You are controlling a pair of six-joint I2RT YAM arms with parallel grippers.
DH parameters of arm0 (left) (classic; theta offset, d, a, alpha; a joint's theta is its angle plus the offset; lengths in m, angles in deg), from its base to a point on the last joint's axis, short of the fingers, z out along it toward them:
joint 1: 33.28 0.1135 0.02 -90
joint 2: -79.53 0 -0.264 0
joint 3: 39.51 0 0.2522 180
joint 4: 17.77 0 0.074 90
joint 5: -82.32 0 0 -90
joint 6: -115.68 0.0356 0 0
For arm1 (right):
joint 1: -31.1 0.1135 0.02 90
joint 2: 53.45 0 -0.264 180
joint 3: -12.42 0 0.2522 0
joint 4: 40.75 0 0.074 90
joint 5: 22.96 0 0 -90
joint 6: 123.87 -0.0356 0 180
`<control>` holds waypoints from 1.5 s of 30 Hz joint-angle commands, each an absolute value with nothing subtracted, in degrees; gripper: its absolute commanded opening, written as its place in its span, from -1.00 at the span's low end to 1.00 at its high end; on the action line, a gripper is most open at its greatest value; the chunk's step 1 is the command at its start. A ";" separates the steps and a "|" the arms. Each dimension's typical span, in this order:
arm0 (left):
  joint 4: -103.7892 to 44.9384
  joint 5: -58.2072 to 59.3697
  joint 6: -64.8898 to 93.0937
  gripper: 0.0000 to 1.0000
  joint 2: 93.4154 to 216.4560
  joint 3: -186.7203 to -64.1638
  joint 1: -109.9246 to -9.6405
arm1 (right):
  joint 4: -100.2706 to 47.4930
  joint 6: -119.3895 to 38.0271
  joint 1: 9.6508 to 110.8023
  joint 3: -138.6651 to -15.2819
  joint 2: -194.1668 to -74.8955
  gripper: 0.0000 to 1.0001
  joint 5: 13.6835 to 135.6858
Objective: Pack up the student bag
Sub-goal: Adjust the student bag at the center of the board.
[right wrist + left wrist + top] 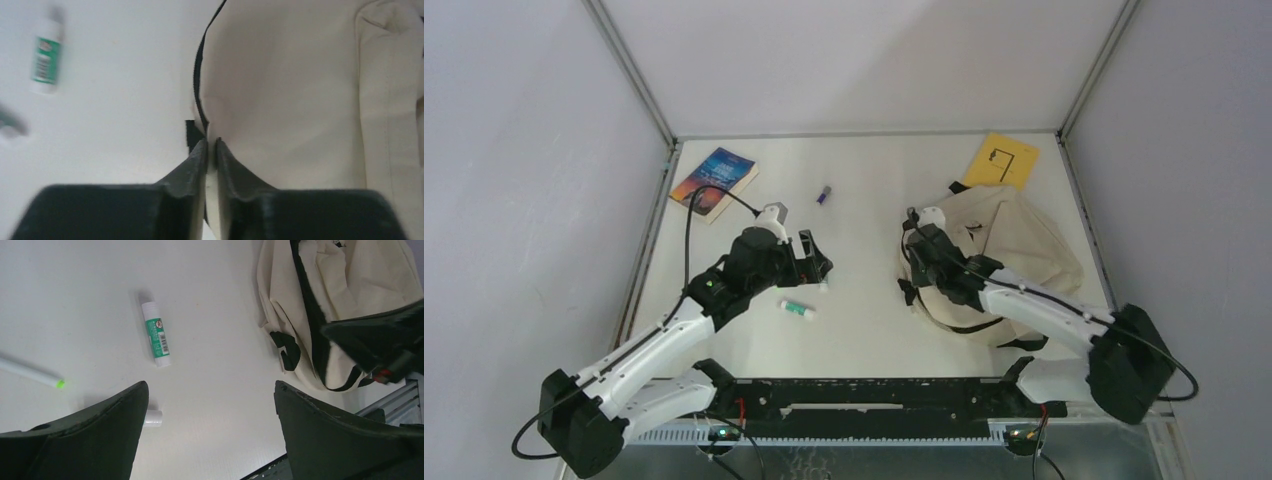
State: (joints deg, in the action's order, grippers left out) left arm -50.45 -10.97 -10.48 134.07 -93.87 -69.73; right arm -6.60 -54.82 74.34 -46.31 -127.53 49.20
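**1. student bag** [1024,245]: cream canvas w/ black straps & zip trim. Lies slumped on right half of worktop [864,240], directly ahead of right arm. A black strap loops out at its near side.

**2. right gripper** [211,146]: at bag's left edge, by the black zip trim. Jaws drawn almost together, pinching a fold of the cream fabric betw. them.

**3. left gripper** [210,390]: hovers over bare worktop left of centre, well apart from bag. Jaws spread wide.

**4. glue stick** [796,309]: white w/ green label, lying flat. Near left gripper on its near side, apart from the jaws.

**5. white pen** [30,372]: green tip, flat on worktop. Seen in left wrist view only, left of glue stick.

**6. small white cylinder** [155,417]: partly hidden behind one left finger. Type cannot be told.

**7. purple item** [824,194]: small, far-centre of worktop. Too small to identify.

**8. blue book** [714,183]: far left corner, flat, cover up.

**9. yellow booklet** [1001,160]: far right corner, just beyond bag's far edge. Whether it touches the bag cannot be told.
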 commanded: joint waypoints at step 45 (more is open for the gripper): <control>-36.32 -0.15 -19.16 -0.96 180.93 -119.30 -80.53 | 2.38 -72.99 39.02 -48.21 -94.26 -1.00 91.48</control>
State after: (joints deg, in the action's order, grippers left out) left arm -31.32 2.95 -23.46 182.20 -114.35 -80.81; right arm 1.33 -73.24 41.75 -46.86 -98.99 88.56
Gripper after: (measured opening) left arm 0.141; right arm 0.007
